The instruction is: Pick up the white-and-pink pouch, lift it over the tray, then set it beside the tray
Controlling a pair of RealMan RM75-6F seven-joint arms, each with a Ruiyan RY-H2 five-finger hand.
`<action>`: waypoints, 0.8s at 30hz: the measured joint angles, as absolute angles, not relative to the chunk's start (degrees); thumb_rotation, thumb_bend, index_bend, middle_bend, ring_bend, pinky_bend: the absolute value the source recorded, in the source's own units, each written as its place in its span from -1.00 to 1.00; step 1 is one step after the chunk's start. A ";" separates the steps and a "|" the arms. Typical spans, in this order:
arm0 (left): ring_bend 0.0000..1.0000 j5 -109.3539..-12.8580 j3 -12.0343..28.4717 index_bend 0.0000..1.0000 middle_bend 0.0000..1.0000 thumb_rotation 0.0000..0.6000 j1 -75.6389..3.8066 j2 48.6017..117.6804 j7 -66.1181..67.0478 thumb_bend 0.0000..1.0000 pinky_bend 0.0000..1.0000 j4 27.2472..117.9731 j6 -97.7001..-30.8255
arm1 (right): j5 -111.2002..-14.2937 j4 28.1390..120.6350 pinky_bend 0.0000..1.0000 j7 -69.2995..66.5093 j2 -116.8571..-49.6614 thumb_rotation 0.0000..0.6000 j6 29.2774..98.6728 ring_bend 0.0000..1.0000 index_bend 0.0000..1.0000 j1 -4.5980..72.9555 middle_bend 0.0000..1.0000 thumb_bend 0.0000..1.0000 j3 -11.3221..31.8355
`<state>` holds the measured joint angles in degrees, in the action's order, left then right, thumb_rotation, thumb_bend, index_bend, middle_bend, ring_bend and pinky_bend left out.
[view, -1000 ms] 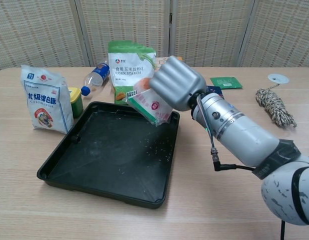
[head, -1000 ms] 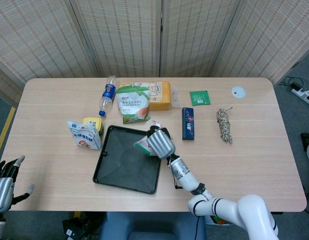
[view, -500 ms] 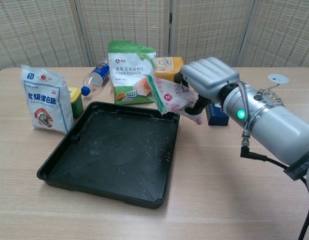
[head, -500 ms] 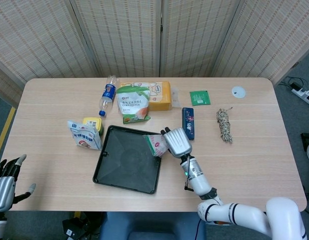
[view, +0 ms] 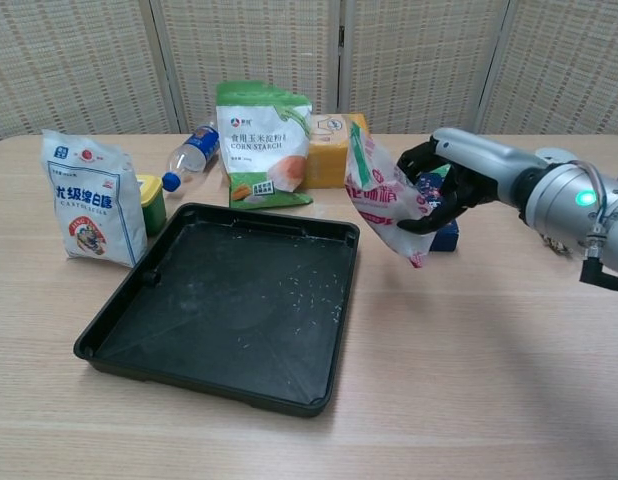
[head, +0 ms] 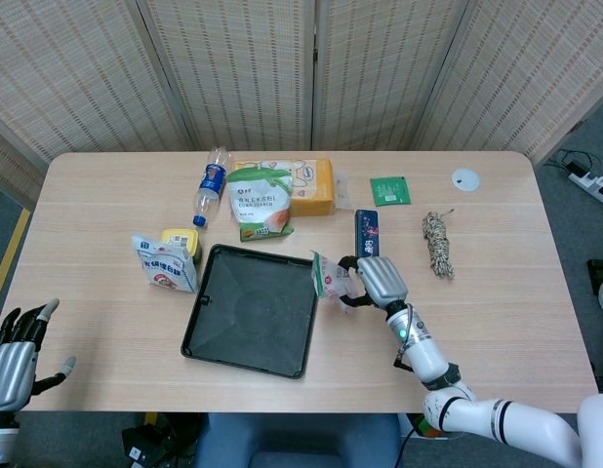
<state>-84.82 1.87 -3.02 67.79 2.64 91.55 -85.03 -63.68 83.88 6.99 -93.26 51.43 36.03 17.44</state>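
Held by the right hand (view: pixel 459 180), the pouch (view: pixel 384 195) hangs beside the tray (view: pixel 139 310).

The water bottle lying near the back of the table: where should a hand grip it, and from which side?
Probably around the middle of the water bottle, coming down from above. It lies on its side, blue cap toward the tray, so fingers can close across its round body. The corn starch bag stands close on one side, so a sideways approach looks cramped.

Glossy crinkled plastic pouch (view: pixel 385 200), scuffed matt black plastic tray (view: pixel 189 350), smooth pale wood-grain table (view: pixel 489 380).
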 measured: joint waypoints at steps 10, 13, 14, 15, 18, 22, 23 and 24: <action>-0.72 -84.82 1.70 -1.00 -0.71 1.00 -3.23 67.69 3.86 -0.33 -0.92 92.57 -84.77 | -66.60 77.08 0.94 -12.93 -92.80 1.00 45.96 1.00 0.76 34.56 0.28 -0.07 16.15; -0.72 -84.76 1.64 -1.00 -0.71 1.00 -3.36 67.73 4.17 -0.34 -0.92 92.78 -84.56 | -68.12 73.44 0.94 -18.07 -93.97 1.00 45.07 1.00 0.76 34.59 0.28 -0.06 15.81; -0.72 -84.77 1.65 -1.00 -0.71 1.00 -3.38 67.74 4.23 -0.33 -0.92 92.82 -84.57 | -68.92 71.75 0.94 -19.92 -94.66 1.00 44.85 1.00 0.76 34.68 0.28 -0.06 15.62; -0.72 -84.79 1.66 -1.00 -0.71 1.00 -3.43 67.75 4.32 -0.33 -0.92 92.90 -84.55 | -69.55 70.44 0.94 -21.25 -95.26 1.00 44.74 1.00 0.76 34.77 0.28 -0.06 15.46; -0.72 -84.85 1.64 -1.00 -0.71 1.00 -3.47 67.73 4.51 -0.33 -0.92 93.05 -84.56 | -72.09 65.78 0.94 -25.98 -97.70 1.00 44.50 1.00 0.75 35.31 0.27 -0.06 14.79; -0.72 -84.74 1.60 -1.00 -0.71 1.00 -3.39 67.57 4.65 -0.33 -0.92 93.23 -84.68 | -74.99 61.31 0.94 -30.85 -100.31 1.00 44.50 1.00 0.72 36.18 0.25 -0.07 13.83; -0.72 -84.74 1.59 -1.00 -0.71 1.00 -3.37 67.55 4.66 -0.33 -0.92 93.27 -84.71 | -75.90 60.02 0.93 -32.29 -101.09 1.00 44.56 1.00 0.71 36.51 0.24 -0.07 13.49; -0.72 -84.72 1.57 -1.00 -0.71 1.00 -3.34 67.53 4.68 -0.33 -0.92 93.31 -84.75 | -76.53 59.18 0.92 -33.32 -101.61 1.00 44.62 1.00 0.69 36.75 0.22 -0.07 13.23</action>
<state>-84.72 1.57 -3.34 67.53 4.68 93.31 -84.75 -76.53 59.18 -33.32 -101.61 44.62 36.75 13.23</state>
